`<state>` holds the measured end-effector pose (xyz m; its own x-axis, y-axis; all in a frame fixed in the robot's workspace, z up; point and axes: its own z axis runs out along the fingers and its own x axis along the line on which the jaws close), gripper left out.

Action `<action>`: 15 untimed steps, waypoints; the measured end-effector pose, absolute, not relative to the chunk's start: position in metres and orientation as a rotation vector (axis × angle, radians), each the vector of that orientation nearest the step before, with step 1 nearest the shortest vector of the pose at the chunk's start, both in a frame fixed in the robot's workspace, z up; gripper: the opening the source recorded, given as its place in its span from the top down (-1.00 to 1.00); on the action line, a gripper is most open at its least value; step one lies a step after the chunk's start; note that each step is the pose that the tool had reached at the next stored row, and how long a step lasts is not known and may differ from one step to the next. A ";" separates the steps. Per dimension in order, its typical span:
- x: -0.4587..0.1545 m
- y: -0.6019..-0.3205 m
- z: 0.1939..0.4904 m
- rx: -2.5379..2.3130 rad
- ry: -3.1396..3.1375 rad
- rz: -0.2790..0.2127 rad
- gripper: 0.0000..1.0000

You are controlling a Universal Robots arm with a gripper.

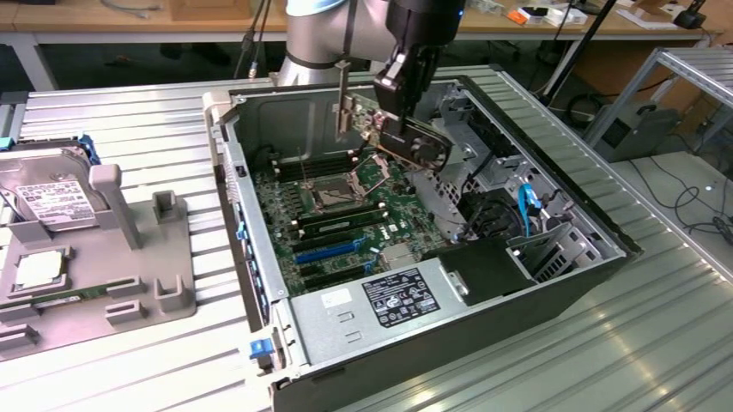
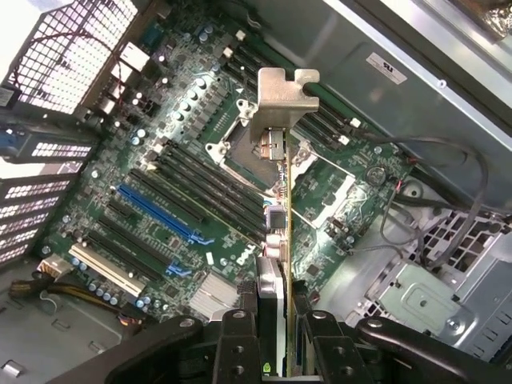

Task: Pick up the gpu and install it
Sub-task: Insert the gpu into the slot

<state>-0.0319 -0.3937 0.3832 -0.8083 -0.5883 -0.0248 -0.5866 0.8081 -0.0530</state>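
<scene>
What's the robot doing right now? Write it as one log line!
gripper: shut on gpu | gpu: held above motherboard, over open case | install: not seated yet

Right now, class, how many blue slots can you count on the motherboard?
1: a long slot beside the black slots. The gpu may hide others.

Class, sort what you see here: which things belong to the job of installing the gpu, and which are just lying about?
Job in hand:
gpu, held by the gripper; motherboard with its blue slot; open computer case.

Lying about:
hard drive; grey tray beside the case; cables at the exterior view's right.
</scene>
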 end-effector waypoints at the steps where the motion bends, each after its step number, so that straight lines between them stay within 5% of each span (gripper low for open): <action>1: -0.032 -0.394 0.383 -0.967 2.946 -0.066 0.46; 15: -0.032 -0.394 0.383 -1.143 2.880 -0.062 0.46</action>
<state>-0.0319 -0.3937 0.3832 -0.7272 -0.6860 -0.0248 -0.6843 0.7273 -0.0530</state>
